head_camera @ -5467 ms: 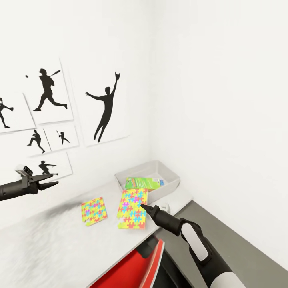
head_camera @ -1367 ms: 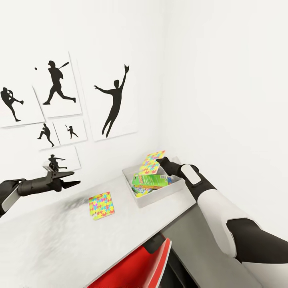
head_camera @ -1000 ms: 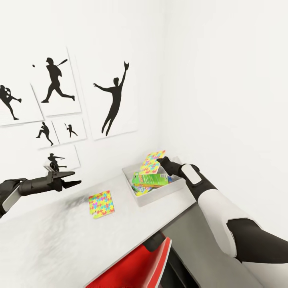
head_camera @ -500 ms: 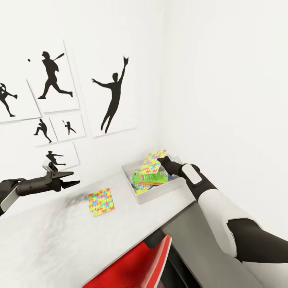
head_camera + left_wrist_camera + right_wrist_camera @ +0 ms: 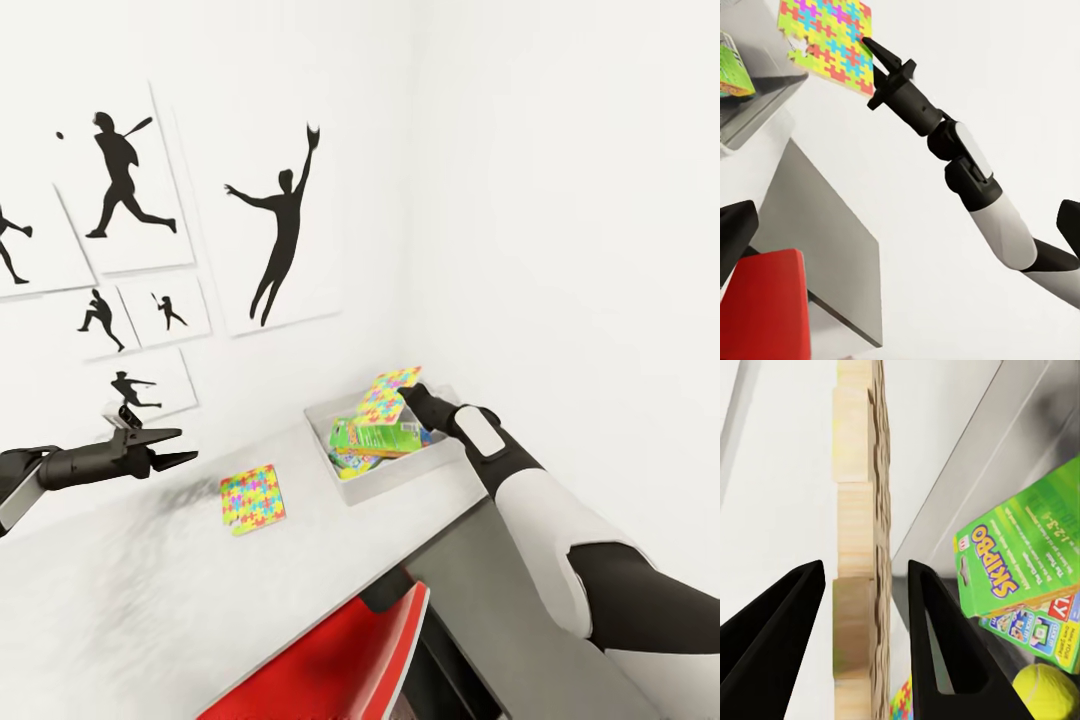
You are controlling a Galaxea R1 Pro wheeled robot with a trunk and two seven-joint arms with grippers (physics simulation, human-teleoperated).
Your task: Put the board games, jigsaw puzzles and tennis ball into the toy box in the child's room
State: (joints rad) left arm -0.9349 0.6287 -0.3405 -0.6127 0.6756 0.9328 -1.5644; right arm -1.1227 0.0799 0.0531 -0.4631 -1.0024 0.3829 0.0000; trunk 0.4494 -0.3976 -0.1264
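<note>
My right gripper is shut on one edge of a multicolour jigsaw puzzle and holds it tilted above the far side of the pale grey toy box. The right wrist view shows that puzzle edge-on between the fingers. A green SKIP-BO board game leans inside the box, with a blue game box and the tennis ball under it. A second jigsaw puzzle lies flat on the table. My left gripper hovers open over the table, left of that puzzle.
The toy box stands in the room's corner, with white walls close behind it and to its right. Black sport prints hang on the left wall. A red chair sits under the table's front edge, and a lower dark grey cabinet lies beneath my right arm.
The right gripper lifted the puzzle off the table and carried it over the toy box, where it has stayed for the last second. The head view shifted slightly. The left arm barely moved.
</note>
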